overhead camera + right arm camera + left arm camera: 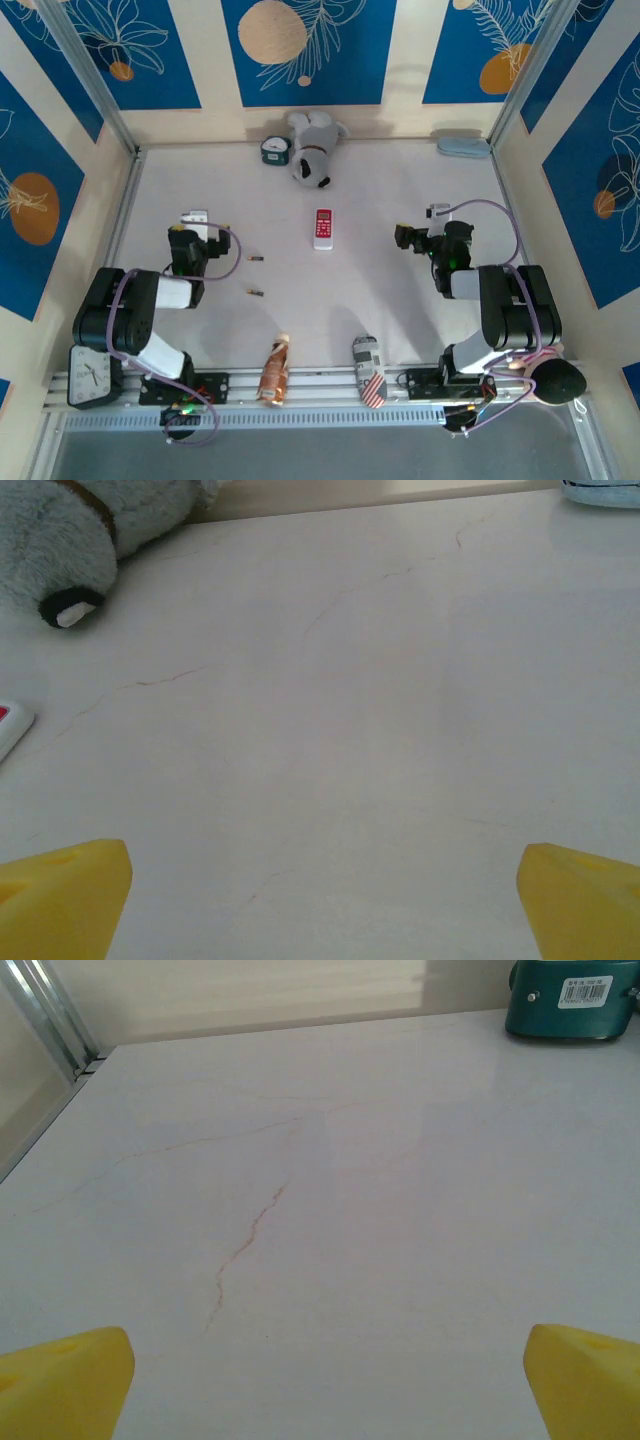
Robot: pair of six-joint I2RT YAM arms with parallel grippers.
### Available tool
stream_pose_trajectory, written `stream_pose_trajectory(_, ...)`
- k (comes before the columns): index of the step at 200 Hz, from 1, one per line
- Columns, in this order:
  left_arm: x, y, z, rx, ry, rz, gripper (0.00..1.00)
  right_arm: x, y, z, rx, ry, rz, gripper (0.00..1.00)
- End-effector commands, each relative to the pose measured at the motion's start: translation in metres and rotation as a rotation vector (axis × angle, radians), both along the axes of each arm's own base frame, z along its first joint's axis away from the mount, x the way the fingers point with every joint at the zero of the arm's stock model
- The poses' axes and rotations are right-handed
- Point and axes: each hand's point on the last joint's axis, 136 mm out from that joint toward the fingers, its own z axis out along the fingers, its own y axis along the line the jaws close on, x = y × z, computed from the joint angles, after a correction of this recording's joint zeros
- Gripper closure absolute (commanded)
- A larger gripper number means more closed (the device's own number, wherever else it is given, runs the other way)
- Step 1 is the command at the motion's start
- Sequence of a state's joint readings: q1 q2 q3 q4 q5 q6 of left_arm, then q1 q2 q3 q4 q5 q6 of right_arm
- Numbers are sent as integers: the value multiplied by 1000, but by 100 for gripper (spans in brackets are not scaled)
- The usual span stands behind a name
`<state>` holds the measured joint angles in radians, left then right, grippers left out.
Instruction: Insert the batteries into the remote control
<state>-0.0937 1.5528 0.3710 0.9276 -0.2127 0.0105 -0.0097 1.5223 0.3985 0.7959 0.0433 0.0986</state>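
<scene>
While both claws are spread and empty, the step in hand is the first battery pickup.

Left gripper (320, 1385): released, nothing between the fingers, bare table below.
Right gripper (320, 905): likewise released.

Nearer battery (255, 293) and second battery (256, 259) lie loose, apart, just right of the left arm. Remote control (323, 228) lies farther out, mid-table, buttons up.

Judgement: the left arm must swing right and descend over the nearer battery; the remote likely needs turning over.
</scene>
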Motion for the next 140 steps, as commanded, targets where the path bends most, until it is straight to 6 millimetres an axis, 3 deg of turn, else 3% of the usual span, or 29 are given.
stream_pose_trajectory(1, -1, -1, 1, 5, -12, -15, 0, 7, 2, 9, -1, -26, 13, 1)
stream_pose_trajectory(140, -1, -1, 1, 6, -12, -16, 0, 6, 1, 10, 12, -26, 18, 1)
